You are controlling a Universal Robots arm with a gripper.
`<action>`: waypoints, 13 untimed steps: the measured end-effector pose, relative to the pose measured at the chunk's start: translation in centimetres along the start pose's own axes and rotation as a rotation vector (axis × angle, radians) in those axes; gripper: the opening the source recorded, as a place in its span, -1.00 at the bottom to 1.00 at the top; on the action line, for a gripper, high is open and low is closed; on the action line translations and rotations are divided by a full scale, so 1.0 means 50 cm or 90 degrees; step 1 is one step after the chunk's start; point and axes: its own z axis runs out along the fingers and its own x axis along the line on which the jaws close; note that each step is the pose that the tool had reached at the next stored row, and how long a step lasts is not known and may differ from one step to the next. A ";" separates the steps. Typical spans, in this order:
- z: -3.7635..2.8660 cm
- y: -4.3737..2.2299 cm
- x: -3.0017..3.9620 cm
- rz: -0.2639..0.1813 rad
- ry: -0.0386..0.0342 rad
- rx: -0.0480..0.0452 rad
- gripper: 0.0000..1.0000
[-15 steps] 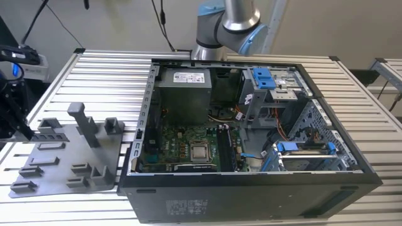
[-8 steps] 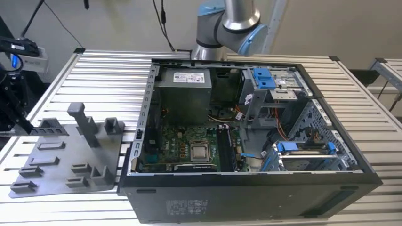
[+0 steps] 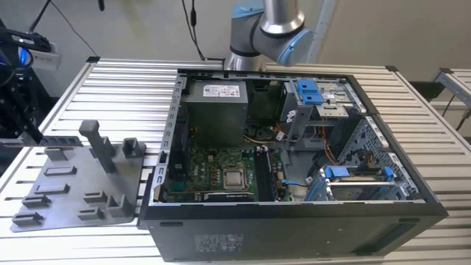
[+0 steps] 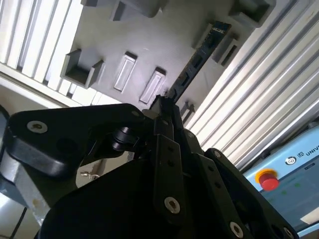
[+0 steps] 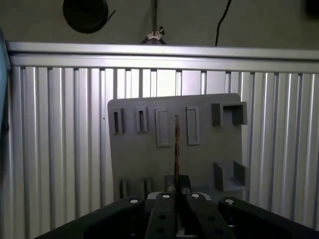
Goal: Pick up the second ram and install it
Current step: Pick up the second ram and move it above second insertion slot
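Grip confirmed: in both wrist views the gripper (image 5: pixel 176 186) has its fingers pressed together around the middle of the second ram (image 5: pixel 176 144). We find the ram sticking out on both sides of the fingertips. Its long axis is crosswise to the fingers and level above the grey fixture tray (image 5: pixel 134 159). In the first wrist view it appears edge-on as a thin line, and in the second wrist view its chip face shows.

It is held in the air well above the tray, touching nothing there. The wrist is posed over the tray, facing it squarely.

In the exterior view the tray lies just beside the open computer case (image 3: pixel 294 215), on that view's left. The green board (image 3: pixel 213 165) lies inside the case, well apart from the tray's slots. We judge installation not yet done.
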 end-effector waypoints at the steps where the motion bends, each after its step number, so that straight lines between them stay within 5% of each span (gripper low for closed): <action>1: -0.002 0.000 -0.007 0.000 0.0000 0.0000 -0.72; 13: -0.037 0.000 -0.046 -0.011 0.0002 -0.0007 -0.72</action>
